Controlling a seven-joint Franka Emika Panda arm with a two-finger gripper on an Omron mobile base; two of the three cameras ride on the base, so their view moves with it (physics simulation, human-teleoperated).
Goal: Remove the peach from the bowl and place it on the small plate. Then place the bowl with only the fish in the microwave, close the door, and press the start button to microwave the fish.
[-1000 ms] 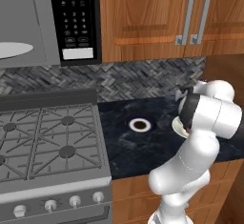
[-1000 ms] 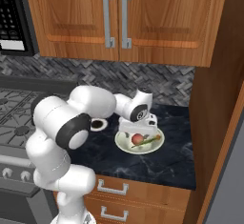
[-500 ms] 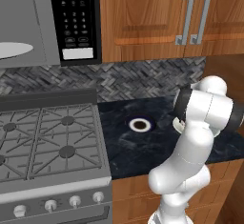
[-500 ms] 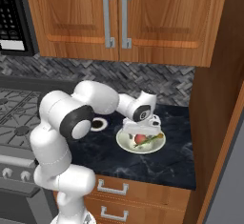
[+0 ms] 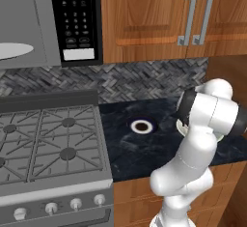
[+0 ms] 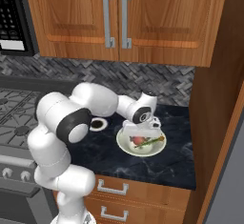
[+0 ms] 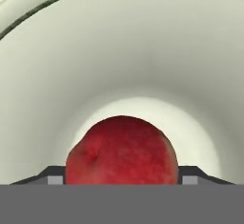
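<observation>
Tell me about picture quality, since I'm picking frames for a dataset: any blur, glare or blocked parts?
Hand view: sharp, evenly lit, with the peach large in front of the bowl, which darkens softly towards its rim. Right base view: crisp, no glare; the gripper covers part of the bowl. Left base view: clear, but the arm hides most of the bowl; the small plate is plain.

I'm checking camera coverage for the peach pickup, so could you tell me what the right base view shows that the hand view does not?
Right base view alone: the fish lying beside the peach, the small plate left of the bowl, and the cabinets. Hand view alone: the fingertips flanking the peach on both sides. Shared: the peach inside the bowl.
</observation>
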